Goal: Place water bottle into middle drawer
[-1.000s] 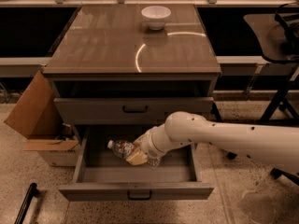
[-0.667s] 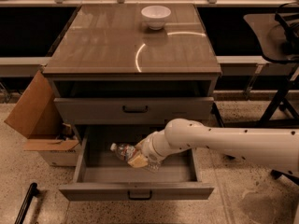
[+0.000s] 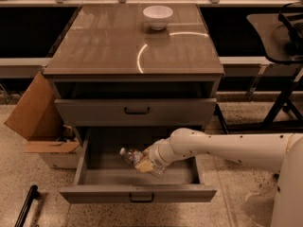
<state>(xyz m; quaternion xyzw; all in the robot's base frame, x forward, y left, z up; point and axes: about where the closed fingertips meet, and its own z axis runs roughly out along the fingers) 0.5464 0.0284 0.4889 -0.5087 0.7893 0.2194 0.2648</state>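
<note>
Camera view: the gripper is releasing the tilted water bottle inside the open middle drawer, its top pointing toward 10 o'clock.

Gripper in metal drawer (plastic btl).

A brown desk stands in front of me, with a white bowl near its far edge. Under the top, the upper drawer is closed, and the middle drawer below it is pulled out wide. A white arm reaches in from the right. Its gripper is over the inside of the middle drawer, with the fingers opening around a water bottle. The water bottle is tilted, white cap to the upper left. An open cardboard box sits on the floor, left of the desk.
</note>
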